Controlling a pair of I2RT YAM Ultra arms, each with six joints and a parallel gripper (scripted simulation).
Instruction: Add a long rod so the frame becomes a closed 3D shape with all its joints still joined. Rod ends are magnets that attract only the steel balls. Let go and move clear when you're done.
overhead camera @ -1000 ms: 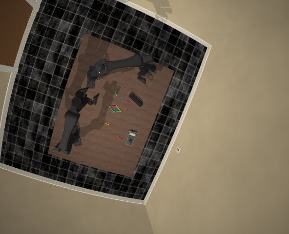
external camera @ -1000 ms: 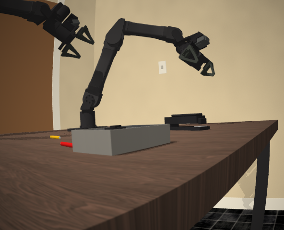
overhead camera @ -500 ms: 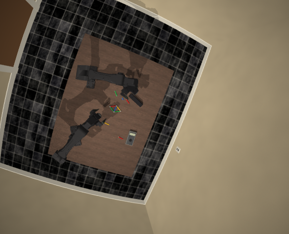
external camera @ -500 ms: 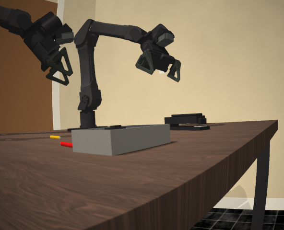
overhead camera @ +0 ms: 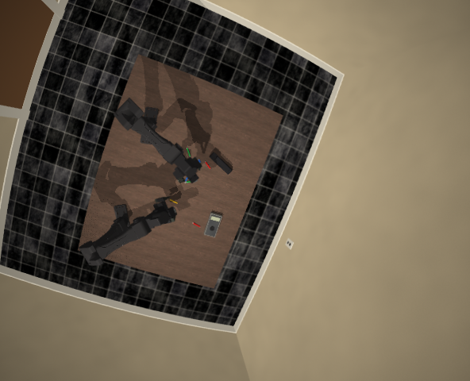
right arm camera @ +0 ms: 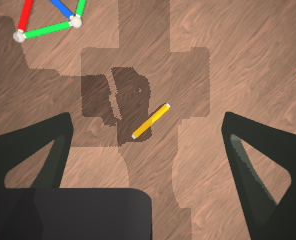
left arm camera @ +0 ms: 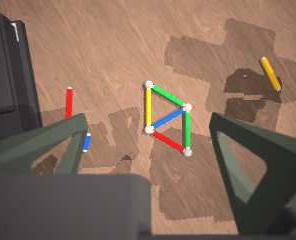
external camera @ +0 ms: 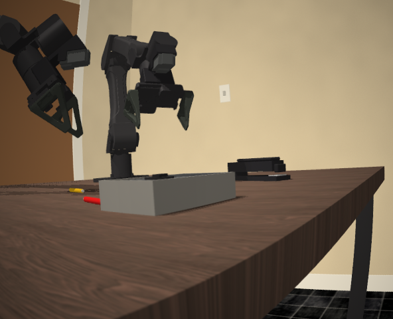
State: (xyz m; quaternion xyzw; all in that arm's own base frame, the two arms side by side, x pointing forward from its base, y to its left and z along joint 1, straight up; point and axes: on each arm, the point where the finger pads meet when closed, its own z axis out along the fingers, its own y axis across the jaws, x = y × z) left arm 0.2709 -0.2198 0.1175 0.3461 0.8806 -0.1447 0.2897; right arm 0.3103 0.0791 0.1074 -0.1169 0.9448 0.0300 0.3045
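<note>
The frame lies flat on the table in the left wrist view: two joined triangles with steel balls [left arm camera: 148, 84] [left arm camera: 187, 152] at the corners, a yellow rod [left arm camera: 148, 107], two green rods, a blue middle rod [left arm camera: 168, 118] and a red rod [left arm camera: 168, 141]. My left gripper [left arm camera: 148, 119] [external camera: 162, 127] is open and empty above it. My right gripper [right arm camera: 147, 120] [external camera: 74, 133] is open and empty above a loose yellow rod [right arm camera: 151, 121] [overhead camera: 173, 201] [external camera: 76, 190]. A loose green rod [overhead camera: 188, 152], seemingly the longest loose one, lies beside the left arm.
A loose red rod [overhead camera: 207, 165] [left arm camera: 69, 102] and a short blue rod [left arm camera: 87, 142] lie near the black stapler [overhead camera: 221, 162] [external camera: 258, 168]. Another red rod [overhead camera: 196, 225] [external camera: 91, 200] lies by the grey multimeter [overhead camera: 213, 225] [external camera: 196, 193]. The arms' grippers are near each other.
</note>
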